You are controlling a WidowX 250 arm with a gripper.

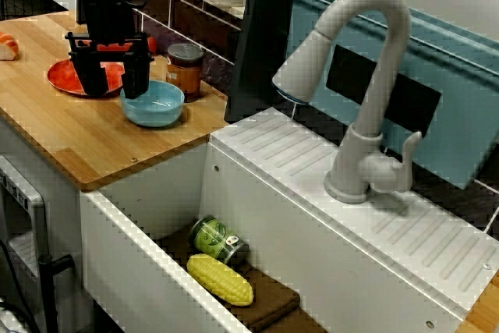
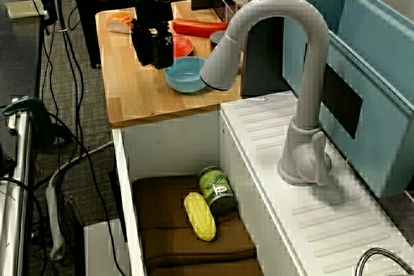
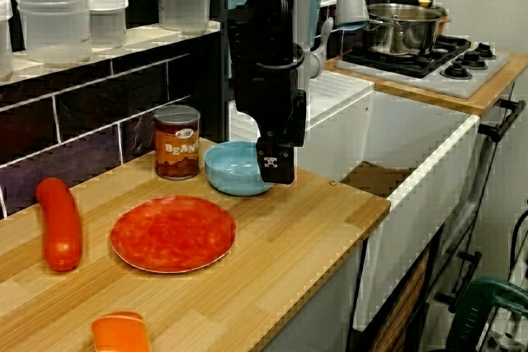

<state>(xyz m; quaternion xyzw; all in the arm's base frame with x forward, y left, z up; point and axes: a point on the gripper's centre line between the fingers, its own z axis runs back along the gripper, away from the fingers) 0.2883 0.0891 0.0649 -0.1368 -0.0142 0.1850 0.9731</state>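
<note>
Black gripper (image 1: 115,88) vertical, fingers wide apart and empty, just beside blue bowl (image 1: 153,105).

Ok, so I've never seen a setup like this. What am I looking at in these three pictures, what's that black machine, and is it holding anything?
The black machine is a single robot arm. At its end is a gripper, two fingers that pinch things. All three pictures show the same moment: one from above by the tap, one from higher up along the sink, and one looking down on the counter from its other end. On the wooden counter are a blue bowl, a red plate, a can of beans and a long red sausage-like thing. In the sink, a green can and a corn cob lie on a brown cloth. The gripper is open and holds nothing. It hangs at the bowl's rim, on the side toward the counter's front edge; whether it touches the bowl I cannot tell.
</note>
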